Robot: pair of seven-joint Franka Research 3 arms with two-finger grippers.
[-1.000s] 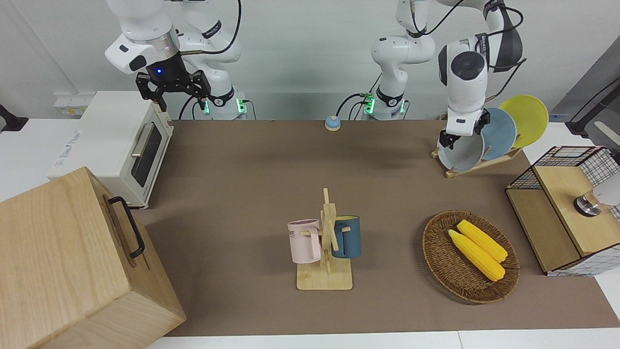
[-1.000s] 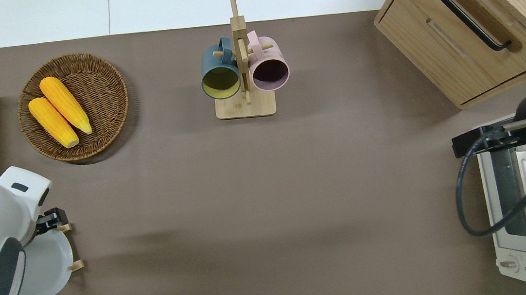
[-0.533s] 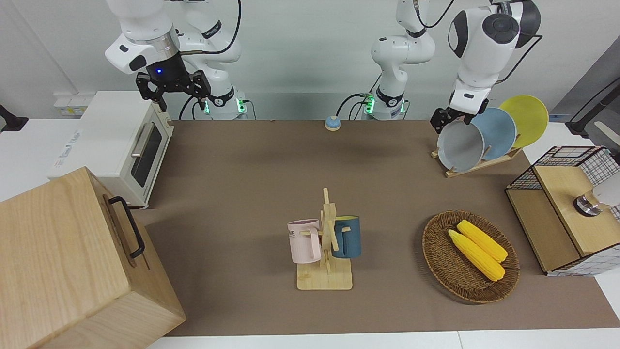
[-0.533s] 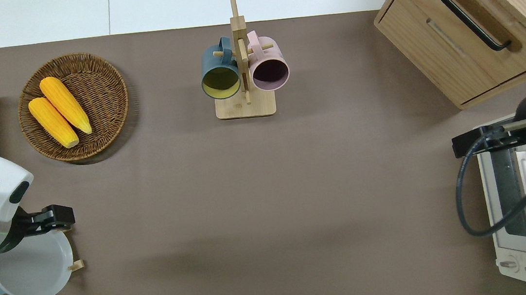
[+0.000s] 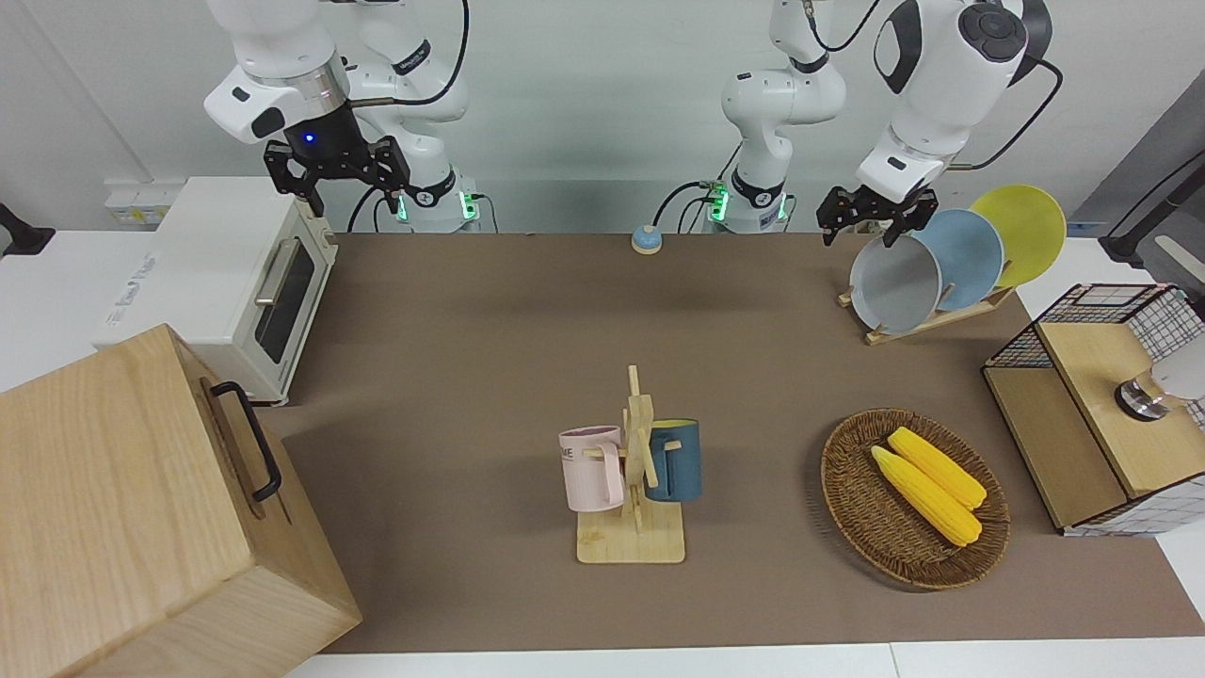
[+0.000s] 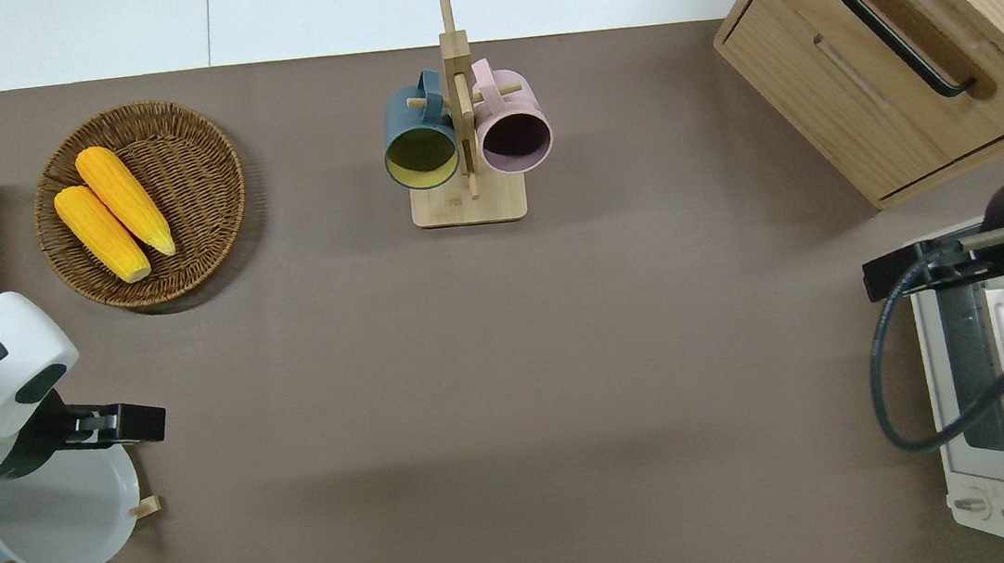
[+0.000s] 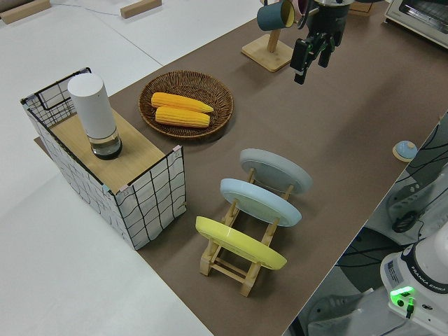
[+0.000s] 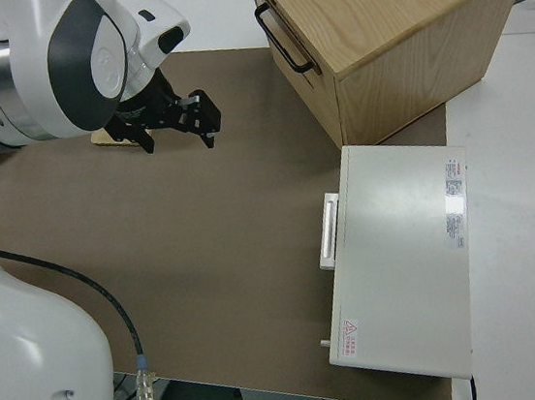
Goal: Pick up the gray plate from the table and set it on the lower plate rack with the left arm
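The gray plate (image 5: 894,282) stands tilted in the end slot of the lower plate rack (image 5: 927,322), toward the table's middle. It also shows in the overhead view (image 6: 60,514) and the left side view (image 7: 276,170). My left gripper (image 5: 871,223) is open and empty, raised in the air over the plate's rim (image 6: 130,423); nothing touches it. The rack shows in the left side view (image 7: 231,262). My right arm is parked, its gripper (image 5: 337,179) open.
A light blue plate (image 5: 970,254) and a yellow plate (image 5: 1021,231) stand in the same rack. A wicker basket (image 5: 847,508) holds two corn cobs. A mug stand (image 5: 633,541), a wire basket (image 5: 1092,311), a toaster oven (image 5: 226,273) and a wooden cabinet (image 5: 141,508) stand around.
My left gripper was down at the gray plate's rim; it has risen up and away. The plate stays in the rack. The right arm has not moved.
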